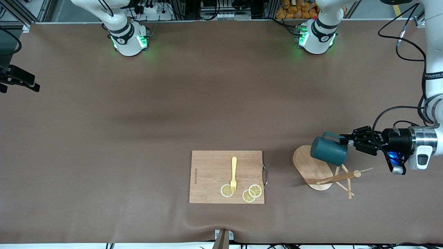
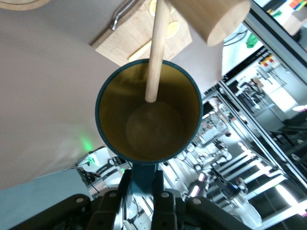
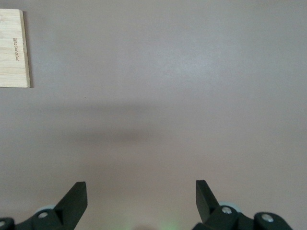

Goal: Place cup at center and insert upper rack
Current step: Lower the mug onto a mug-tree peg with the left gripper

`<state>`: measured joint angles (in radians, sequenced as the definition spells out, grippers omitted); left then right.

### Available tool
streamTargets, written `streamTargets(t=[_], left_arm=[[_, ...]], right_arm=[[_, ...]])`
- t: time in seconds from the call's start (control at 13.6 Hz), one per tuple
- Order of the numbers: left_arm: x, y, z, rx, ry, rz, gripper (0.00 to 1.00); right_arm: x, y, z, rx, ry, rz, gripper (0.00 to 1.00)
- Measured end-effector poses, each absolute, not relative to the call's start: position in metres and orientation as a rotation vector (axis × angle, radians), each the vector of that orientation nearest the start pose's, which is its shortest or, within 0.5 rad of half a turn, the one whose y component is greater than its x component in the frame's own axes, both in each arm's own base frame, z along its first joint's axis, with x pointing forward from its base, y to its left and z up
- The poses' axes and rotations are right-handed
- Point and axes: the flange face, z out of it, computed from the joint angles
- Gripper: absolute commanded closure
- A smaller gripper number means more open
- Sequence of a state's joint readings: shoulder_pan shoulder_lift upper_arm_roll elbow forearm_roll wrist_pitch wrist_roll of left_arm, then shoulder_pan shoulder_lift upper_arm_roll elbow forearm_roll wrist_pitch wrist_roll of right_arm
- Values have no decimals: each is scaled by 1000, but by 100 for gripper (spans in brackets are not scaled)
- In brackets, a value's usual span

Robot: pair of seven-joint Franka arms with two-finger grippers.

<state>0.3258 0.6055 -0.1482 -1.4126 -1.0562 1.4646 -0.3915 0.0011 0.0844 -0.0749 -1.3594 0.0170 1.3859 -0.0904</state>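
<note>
Nearest the front camera lies one cutting board (image 1: 226, 176) carrying one fork (image 1: 234, 174) and three lemon slices (image 1: 255, 190). Beside it, toward the left arm's end of the bench (image 1: 138, 138), the one upper rack (image 1: 320, 173) stands upright, its post's long axis running up from the oval base. Over it the left tool (image 1: 347, 139) is clamped on the handle of the single cup (image 1: 328, 151), held sideways. In the left wrist view a thin peg (image 2: 157, 52) reaches into the cup's mouth. The rack lies toward the left arm's end, so the left arm is nearer. The right tool (image 3: 140, 197) waits spread wide, empty, over bare bench.
</note>
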Motion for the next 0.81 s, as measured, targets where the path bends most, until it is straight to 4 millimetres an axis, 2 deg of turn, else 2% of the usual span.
streamTargets(t=[0.44,0.81], left_arm=[[678,64,354,1742,689,-674,100],[680,66,347,1706,667,-655,100]], right_arm=[[560,-36,660,-3125,-34,88,0],[560,-36,660,-3125,-34,89,0]])
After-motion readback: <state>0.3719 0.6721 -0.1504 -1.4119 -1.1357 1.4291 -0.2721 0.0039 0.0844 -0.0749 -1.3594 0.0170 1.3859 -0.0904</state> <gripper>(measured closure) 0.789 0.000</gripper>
